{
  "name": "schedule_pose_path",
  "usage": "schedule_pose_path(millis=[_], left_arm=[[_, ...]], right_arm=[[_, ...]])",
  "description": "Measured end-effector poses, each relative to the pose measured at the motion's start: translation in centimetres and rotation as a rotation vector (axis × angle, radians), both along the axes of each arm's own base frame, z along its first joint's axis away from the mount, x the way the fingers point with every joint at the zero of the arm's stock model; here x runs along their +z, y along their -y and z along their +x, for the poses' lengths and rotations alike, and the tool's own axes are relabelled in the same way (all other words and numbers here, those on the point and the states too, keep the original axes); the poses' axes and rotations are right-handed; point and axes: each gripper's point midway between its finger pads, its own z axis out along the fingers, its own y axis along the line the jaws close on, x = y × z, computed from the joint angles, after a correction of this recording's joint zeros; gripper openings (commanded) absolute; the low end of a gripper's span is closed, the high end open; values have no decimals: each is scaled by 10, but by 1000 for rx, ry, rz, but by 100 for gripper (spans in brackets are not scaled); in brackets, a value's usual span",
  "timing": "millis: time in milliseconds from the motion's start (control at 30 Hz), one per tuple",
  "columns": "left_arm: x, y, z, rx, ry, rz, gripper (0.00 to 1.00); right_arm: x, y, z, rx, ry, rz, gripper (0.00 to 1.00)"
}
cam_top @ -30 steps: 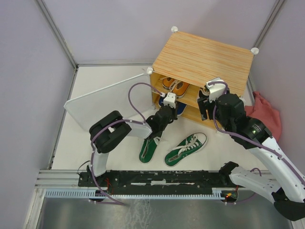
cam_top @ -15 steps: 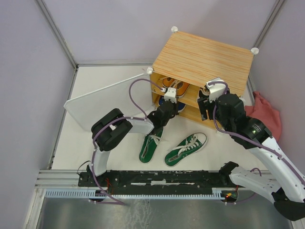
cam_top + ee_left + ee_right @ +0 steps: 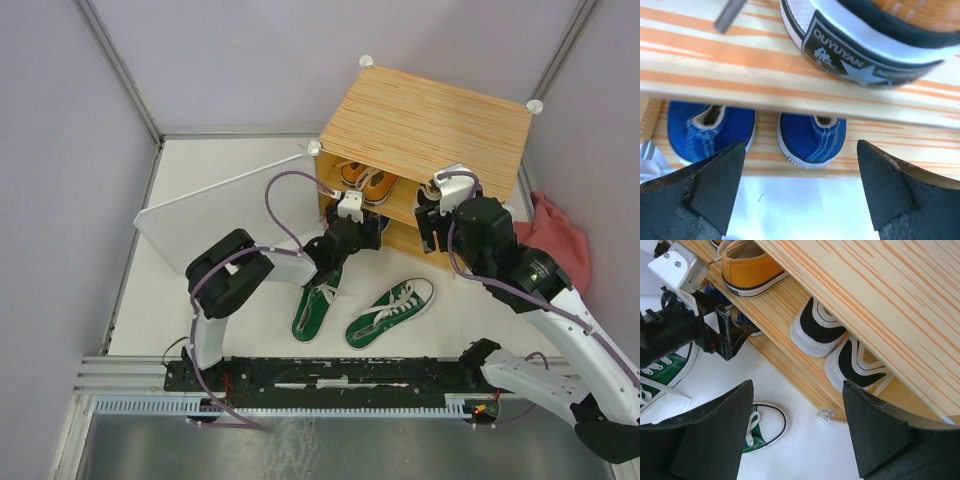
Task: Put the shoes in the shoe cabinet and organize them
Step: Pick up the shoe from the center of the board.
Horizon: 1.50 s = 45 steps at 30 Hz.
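Observation:
The shoe cabinet stands at the back with its front open. Two orange shoes sit on its upper shelf. On the lower shelf two blue shoes stand side by side, heels out. My left gripper is open just in front of them, holding nothing. Beside the orange pair, two black shoes share the upper shelf. Two green shoes lie on the floor. My right gripper hovers open and empty over the floor by the cabinet's right front.
The cabinet's pale door panel lies swung open to the left. A pink cloth is bunched at the cabinet's right side. Grey walls close in the white floor on three sides.
My left gripper pushed into the lower shelf, opened and let go of a blue shoe, then drew back slightly. The right arm has stayed still.

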Motion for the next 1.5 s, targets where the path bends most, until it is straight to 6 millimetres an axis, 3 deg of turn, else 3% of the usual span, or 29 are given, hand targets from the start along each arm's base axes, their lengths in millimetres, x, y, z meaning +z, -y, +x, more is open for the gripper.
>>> schedule_pose_path(millis=[233,433,600,800,900,1067,1233,1433,1500], left_arm=[[30,-27,-35,-33,-22,16,99],[50,-51,-103,-98,-29,50,98],[38,-57,-182,-190,-107,87,94],[8,-90,-231,-161,-238,108,95],[-5,-105,-241,-122,-276,117,96],[-13,-122,-240,-40,-294,78,93],[-19,-127,-237,7,-298,47,79],[-26,-123,-239,1,-296,41,75],[-32,-121,-239,1,-295,45,68]], right_arm=[[-1,2,-4,1,-7,-1,81],[-4,1,-7,7,-24,12,81],[-8,0,-10,10,-38,21,81],[-9,0,-11,9,-44,29,81],[-11,0,-13,10,-51,34,81],[-16,-2,-16,19,-64,47,80],[-16,-3,-18,28,-69,57,80],[-16,-5,-19,38,-74,61,79],[-17,-6,-19,43,-78,62,79]])
